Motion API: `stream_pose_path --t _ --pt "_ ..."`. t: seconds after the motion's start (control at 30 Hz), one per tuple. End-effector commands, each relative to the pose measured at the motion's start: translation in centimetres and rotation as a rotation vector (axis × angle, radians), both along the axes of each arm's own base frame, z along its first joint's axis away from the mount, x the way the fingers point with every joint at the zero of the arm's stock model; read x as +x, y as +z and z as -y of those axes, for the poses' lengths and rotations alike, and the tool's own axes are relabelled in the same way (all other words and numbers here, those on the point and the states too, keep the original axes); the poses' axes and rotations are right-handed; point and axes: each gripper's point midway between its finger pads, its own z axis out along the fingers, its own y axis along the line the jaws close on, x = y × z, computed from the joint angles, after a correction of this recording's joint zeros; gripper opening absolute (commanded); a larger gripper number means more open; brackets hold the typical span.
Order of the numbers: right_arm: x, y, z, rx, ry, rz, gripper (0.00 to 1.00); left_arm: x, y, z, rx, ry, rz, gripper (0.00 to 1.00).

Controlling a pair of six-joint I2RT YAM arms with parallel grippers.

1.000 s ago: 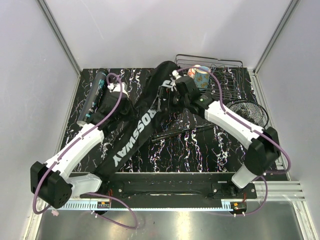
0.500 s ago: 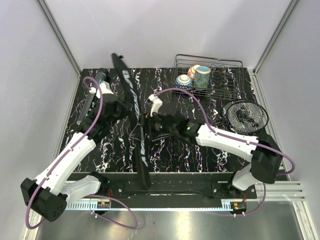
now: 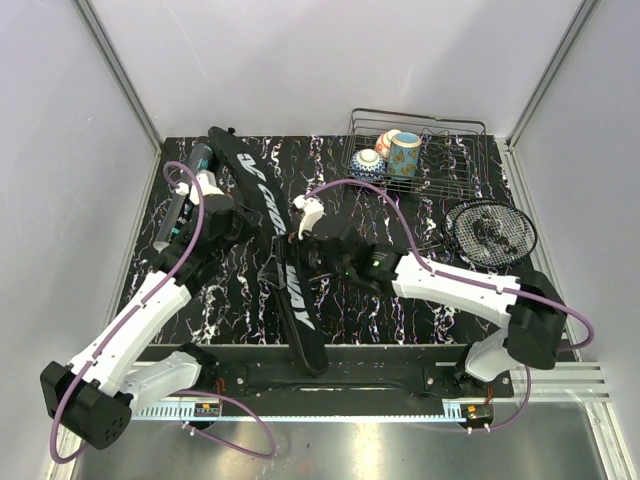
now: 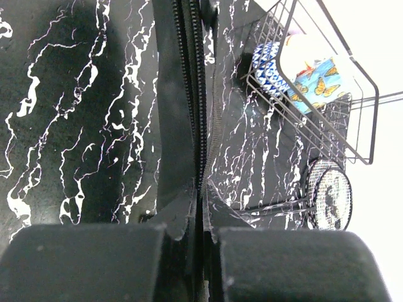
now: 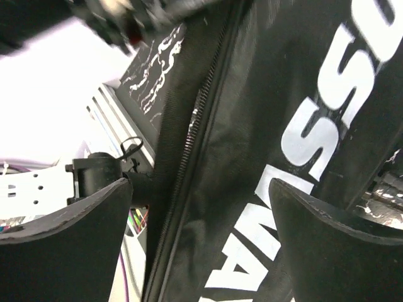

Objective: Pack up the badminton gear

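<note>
While the left gripper point(image 4: 203, 231) grips, its fingers are pressed fully together on the zipper edge of the long black bag point(image 3: 298, 312), pinching the fabric just beside the zipper teeth. The right gripper point(image 5: 200, 189) hangs over the bag's middle with its fingers spread wide, one on each side of the white "CROSSWAY" lettering. Neither pad visibly touches the fabric, so it has hold of nothing.

The bag runs as a narrow strip from near the far left corner of the table point(image 3: 380, 325), slantwise to the middle of the near edge. Two rackets lie overlapping by the right edge, their strung heads nearest that edge and their thin shafts pointing toward the table's middle, apart from the bag. The tube point(image 3: 172, 222) lies along the left edge, partly hidden by the left arm. A wire basket point(image 3: 455, 150) with painted cups point(image 3: 404, 153) stands in the far right corner.
</note>
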Motion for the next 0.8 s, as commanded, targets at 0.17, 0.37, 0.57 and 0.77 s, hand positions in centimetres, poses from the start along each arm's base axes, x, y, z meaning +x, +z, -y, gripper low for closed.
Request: stream_pose_path --t 0.17,0.37,0.57,0.77 --pt "1.9 3.9 1.9 -0.015 -0.097 0.124 0.76 0.5 2.3 -0.2 -0.039 0.017 0.106 0.0" --pt "2.5 3.3 1.0 -0.052 -0.087 0.139 0.51 0.4 2.6 -0.3 -0.044 0.019 0.105 0.0" --pt "2.1 2.8 0.0 -0.048 -0.049 0.117 0.54 0.4 2.6 -0.2 -0.045 0.017 0.1 0.0" --pt "1.8 3.2 0.1 -0.039 -0.035 0.119 0.63 0.6 2.4 -0.3 -0.038 0.021 0.096 0.0"
